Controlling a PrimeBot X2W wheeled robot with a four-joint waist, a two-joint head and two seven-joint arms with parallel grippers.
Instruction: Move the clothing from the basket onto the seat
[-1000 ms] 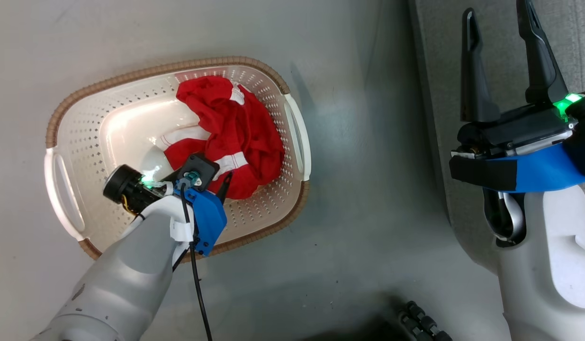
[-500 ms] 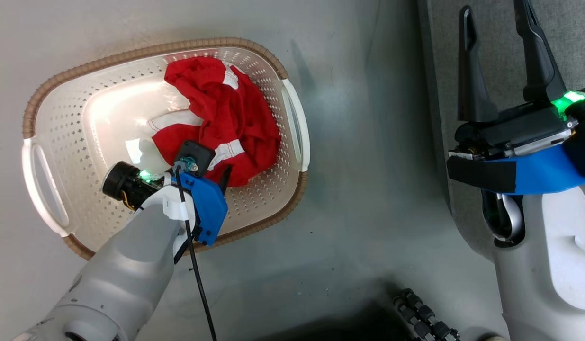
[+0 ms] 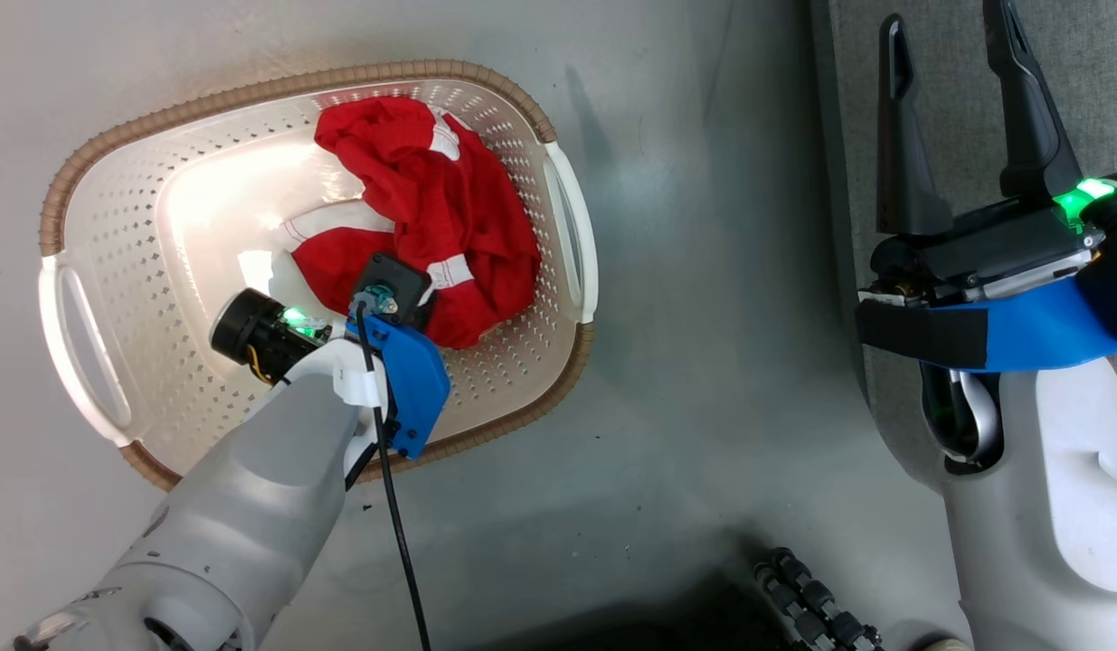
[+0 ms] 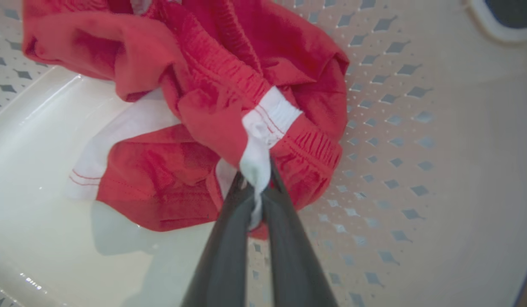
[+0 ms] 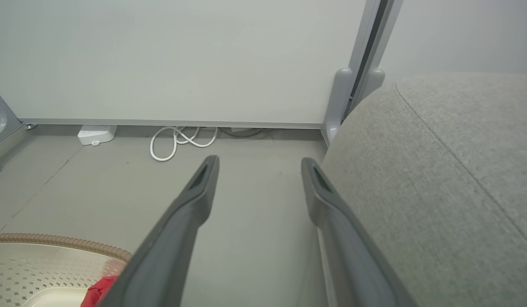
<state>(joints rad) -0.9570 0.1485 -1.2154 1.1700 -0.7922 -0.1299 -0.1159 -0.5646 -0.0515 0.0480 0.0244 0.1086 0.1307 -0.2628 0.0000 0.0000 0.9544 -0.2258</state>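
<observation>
**item:** the clothing (image 4: pixel 195 106). bright red fabric with white stripe trim, crumpled in one heap. whether it is one garment or several cannot be told.

**location:** inside the basket (image 3: pixel 522 380), bunched toward its right end, resting on the bottom and against the perforated wall. the seat (image 5: pixel 438 170) stands well apart, on the robot's right.

**handling (judged):** light, limp and not fragile. it is likely to drape and trail over the rim when lifted. a thin pinch may slip, so the gathered waistband by the white band (image 4: pixel 272 115) offers a thicker hold.

**left gripper** (image 4: pixel 257 179): fingers pressed together on a fold of white trim at the heap's near edge.

**right gripper** (image 5: pixel 259 162): fingers apart, holding nothing, above the floor just beside the seat's edge.
</observation>
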